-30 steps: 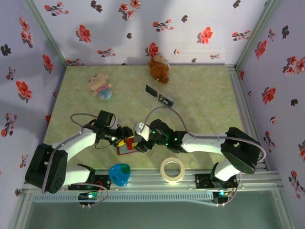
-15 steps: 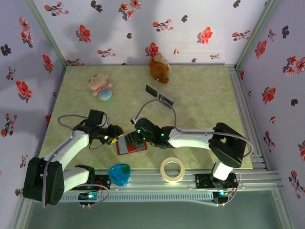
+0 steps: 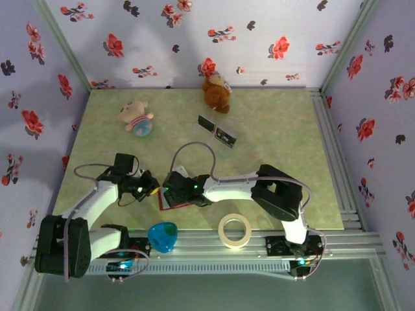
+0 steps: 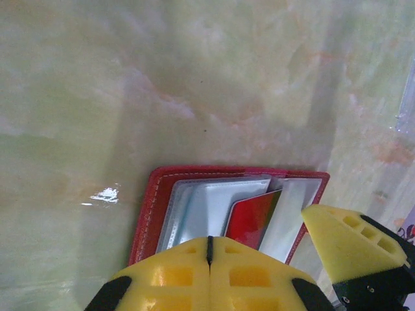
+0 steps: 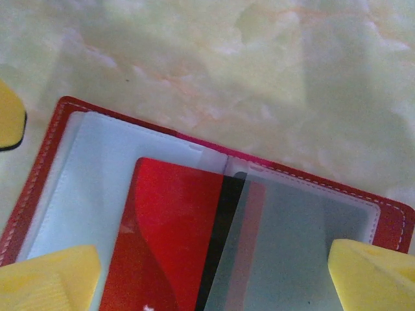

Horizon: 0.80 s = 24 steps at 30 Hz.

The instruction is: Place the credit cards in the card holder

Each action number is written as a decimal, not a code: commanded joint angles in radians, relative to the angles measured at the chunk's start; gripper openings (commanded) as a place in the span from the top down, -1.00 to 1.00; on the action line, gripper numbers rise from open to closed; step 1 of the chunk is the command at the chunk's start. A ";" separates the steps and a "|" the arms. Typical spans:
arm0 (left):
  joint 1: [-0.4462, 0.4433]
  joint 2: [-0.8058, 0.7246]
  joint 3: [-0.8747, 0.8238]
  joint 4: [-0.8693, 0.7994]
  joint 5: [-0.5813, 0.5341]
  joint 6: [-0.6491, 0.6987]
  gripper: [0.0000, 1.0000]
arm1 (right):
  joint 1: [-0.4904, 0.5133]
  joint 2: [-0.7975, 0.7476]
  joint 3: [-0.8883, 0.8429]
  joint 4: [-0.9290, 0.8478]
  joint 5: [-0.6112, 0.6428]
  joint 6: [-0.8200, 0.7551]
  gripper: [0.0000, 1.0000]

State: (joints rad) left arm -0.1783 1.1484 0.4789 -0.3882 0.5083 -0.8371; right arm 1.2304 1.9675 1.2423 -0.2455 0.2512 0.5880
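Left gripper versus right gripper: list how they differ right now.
The left gripper is shut, fingers pressed together; the right gripper is open, fingers wide apart. The left gripper sits at one edge of the card holder; the right gripper straddles the red card lying in it. Both have yellow fingers and are over the open card holder.

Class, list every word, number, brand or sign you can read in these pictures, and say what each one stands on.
No text in these pictures can be read.
Glossy red plastic card in the dark-red folding card holder: a small white mark at its lower edge, cut off, unreadable.
Dark flat rectangular card and the second dark card beside it on the green marbled tabletop: pale marks, too small to read.
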 commanded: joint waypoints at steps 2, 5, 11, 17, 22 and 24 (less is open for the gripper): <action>0.010 0.058 -0.010 0.060 0.075 0.011 0.94 | -0.001 0.045 0.041 -0.070 0.048 0.038 -0.84; 0.010 0.082 -0.010 0.072 0.082 0.019 0.96 | -0.004 0.063 0.047 -0.077 0.053 0.051 -0.84; 0.010 0.129 -0.009 0.079 0.101 0.037 1.00 | -0.009 0.055 0.032 -0.085 0.077 0.081 -0.82; 0.010 0.133 -0.016 0.072 0.102 0.047 1.00 | -0.014 0.039 0.011 -0.067 0.077 0.096 -0.74; 0.007 0.126 -0.012 0.060 0.140 0.059 1.00 | -0.017 0.027 -0.007 -0.052 0.076 0.107 -0.68; 0.001 0.106 -0.008 0.044 0.145 0.064 1.00 | -0.018 0.021 -0.017 -0.049 0.077 0.114 -0.67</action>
State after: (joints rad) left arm -0.1776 1.2781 0.4717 -0.3161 0.6098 -0.8043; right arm 1.2240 1.9949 1.2629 -0.2562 0.3027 0.6655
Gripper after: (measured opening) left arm 0.064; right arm 0.836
